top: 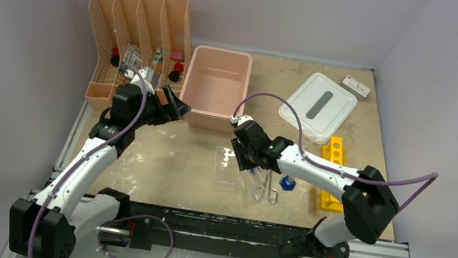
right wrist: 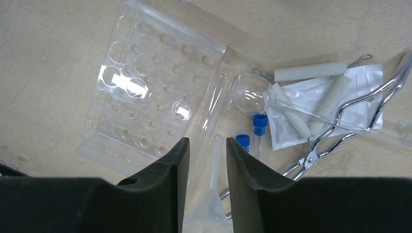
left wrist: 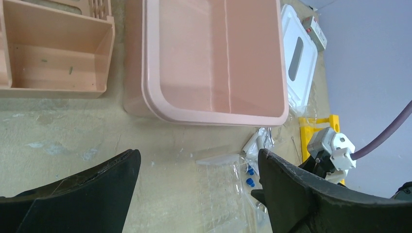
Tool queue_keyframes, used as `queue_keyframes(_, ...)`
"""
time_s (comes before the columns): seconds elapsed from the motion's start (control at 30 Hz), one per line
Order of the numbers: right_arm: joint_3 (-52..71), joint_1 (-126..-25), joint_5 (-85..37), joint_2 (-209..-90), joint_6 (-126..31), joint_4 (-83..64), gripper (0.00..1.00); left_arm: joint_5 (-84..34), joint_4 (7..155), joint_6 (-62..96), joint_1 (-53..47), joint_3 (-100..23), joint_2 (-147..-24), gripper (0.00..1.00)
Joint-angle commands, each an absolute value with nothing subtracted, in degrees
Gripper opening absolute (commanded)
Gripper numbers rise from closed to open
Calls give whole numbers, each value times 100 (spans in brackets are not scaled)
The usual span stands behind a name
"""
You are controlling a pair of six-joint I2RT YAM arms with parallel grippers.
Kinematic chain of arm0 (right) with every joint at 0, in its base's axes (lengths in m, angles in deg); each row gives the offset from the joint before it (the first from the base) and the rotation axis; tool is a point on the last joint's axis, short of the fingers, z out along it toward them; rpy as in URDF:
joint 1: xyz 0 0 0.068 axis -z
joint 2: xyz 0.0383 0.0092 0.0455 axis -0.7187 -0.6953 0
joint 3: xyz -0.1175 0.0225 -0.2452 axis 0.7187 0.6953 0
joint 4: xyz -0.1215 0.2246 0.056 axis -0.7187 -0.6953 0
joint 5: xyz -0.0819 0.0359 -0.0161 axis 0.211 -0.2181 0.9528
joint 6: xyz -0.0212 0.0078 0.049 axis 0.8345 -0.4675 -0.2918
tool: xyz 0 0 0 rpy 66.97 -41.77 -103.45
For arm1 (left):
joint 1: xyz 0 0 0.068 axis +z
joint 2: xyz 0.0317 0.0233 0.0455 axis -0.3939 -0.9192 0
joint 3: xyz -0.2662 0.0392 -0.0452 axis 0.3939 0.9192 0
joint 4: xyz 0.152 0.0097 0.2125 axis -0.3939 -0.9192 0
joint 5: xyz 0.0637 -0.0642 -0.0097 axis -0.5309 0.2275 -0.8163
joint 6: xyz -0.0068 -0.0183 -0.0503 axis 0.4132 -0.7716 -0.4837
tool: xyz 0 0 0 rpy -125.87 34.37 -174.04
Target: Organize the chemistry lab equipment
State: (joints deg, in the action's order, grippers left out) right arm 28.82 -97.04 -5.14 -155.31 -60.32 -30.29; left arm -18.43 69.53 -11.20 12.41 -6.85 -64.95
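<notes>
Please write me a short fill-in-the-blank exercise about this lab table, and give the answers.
The bin is ___ in colour.
The tubes have ___ caps.
The rack with holes is ___.
The left gripper is wide ___.
Answers: pink; blue; yellow; open.

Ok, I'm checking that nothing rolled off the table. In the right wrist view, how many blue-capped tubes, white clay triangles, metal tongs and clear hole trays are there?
blue-capped tubes: 2
white clay triangle: 1
metal tongs: 1
clear hole tray: 1
Total: 5
</notes>
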Motion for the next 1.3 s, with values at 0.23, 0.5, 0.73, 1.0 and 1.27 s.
queue_keyframes(0.23,3117,-9811,-1164,-15845,-5617,-2387,37,-1970,6807,-1114,1184,-603,-6258,89)
queue_keyframes(0.5,2662,-10100,-1239,-16382,-5252,-2117,40,-2616,6234,-1044,1184,-767,-6105,88)
queue_keyframes(0.73,2222,-10468,-1392,-16839,-5033,-1801,50,-3804,5257,-1129,1186,-993,-5896,88)
queue_keyframes(1.0,1704,-10535,-1365,-17341,-5023,-1129,59,-5131,3805,-2440,1194,-1046,-5775,88)
queue_keyframes(1.27,1237,-10552,-1586,-17775,-5216,-270,64,-4763,3252,-3300,1188,-670,-5770,87)
